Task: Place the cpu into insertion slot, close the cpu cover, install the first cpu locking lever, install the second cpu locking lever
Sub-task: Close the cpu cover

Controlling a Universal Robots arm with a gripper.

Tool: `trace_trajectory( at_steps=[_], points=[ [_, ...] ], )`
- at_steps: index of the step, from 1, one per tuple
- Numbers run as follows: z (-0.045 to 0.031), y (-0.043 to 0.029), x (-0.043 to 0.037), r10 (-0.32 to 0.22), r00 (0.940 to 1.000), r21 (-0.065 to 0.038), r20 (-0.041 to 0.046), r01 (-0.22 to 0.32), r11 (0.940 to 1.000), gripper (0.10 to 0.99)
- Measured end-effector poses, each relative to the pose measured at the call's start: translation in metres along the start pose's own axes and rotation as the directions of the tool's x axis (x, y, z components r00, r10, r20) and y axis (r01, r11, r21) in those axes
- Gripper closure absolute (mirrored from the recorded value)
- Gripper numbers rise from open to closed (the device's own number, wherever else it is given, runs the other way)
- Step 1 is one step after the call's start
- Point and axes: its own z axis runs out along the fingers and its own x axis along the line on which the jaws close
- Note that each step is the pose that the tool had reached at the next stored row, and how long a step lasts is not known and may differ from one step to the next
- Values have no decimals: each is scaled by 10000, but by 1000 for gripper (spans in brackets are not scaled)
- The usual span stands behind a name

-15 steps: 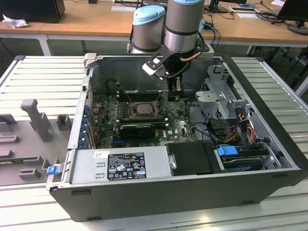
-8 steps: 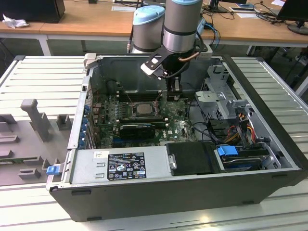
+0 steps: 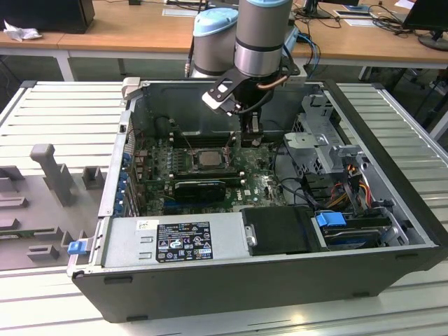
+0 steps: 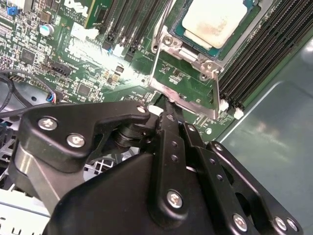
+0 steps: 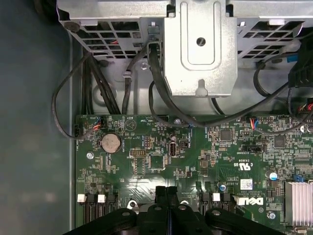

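The black jaws are closed together, with no gap between the two fingers (image 5: 161,196) in the first wrist view. They point down at the green motherboard (image 5: 161,161). In the second wrist view their tip sits right at the free edge of the raised metal cpu cover (image 4: 215,93), beside the corner of the socket; I cannot tell whether it touches.

The small pale tan-silver square cpu (image 4: 215,19) lies flat just beyond that corner, apart from the jaws. The thin silvery metal cpu cover (image 4: 195,51) stands open beside it.

In the exterior view the jaws hang just to the exterior view's right of the cpu (image 3: 208,157) and slightly farther back.

Long black memory slots (image 4: 274,54) run alongside the socket. A grey metal drive cage (image 5: 200,44) stands past the board's edge. The dark open computer case (image 3: 392,161) rests on a pale slatted bench (image 3: 63,112), with a grey power supply box (image 3: 175,241) along its front.
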Motion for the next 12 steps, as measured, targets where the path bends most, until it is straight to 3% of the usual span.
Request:
trace_trajectory(
  at_steps=[8, 12],
  points=[
    [-6, -84, 0, 0, 10000, 0, -1, 0, 10000, 980],
    [-11, -159, -2, 0, 10000, 0, 0, 0, 10000, 980]
  ],
)
